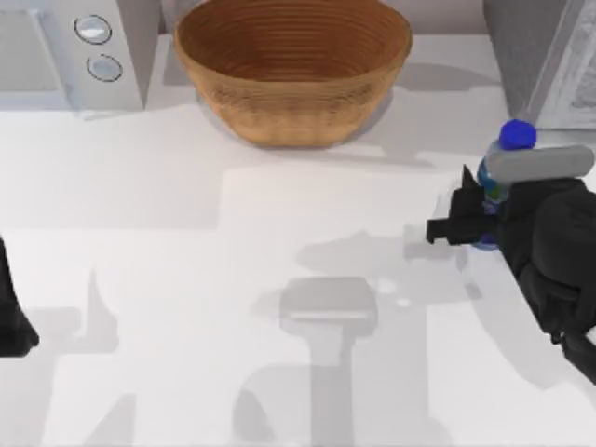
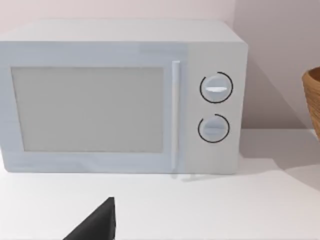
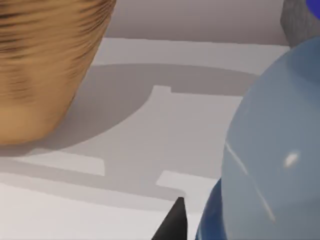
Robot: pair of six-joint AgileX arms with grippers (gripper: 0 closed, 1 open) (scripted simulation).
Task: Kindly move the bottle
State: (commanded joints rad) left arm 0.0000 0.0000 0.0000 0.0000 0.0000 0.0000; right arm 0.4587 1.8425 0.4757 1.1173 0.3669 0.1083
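The bottle, clear plastic with a blue cap and a blue label, is at the table's right side, to the right of and nearer than the wicker bowl. My right gripper is shut on the bottle's body, with the cap pointing up. In the right wrist view the bottle is very close, and a dark fingertip sits just beside it. My left arm stays parked at the table's left edge, and one of its fingers shows low in the left wrist view.
A large wicker bowl stands at the back centre. A white microwave fills the back left corner, and a grey box stands at the back right, just behind the bottle. White tabletop lies between the arms.
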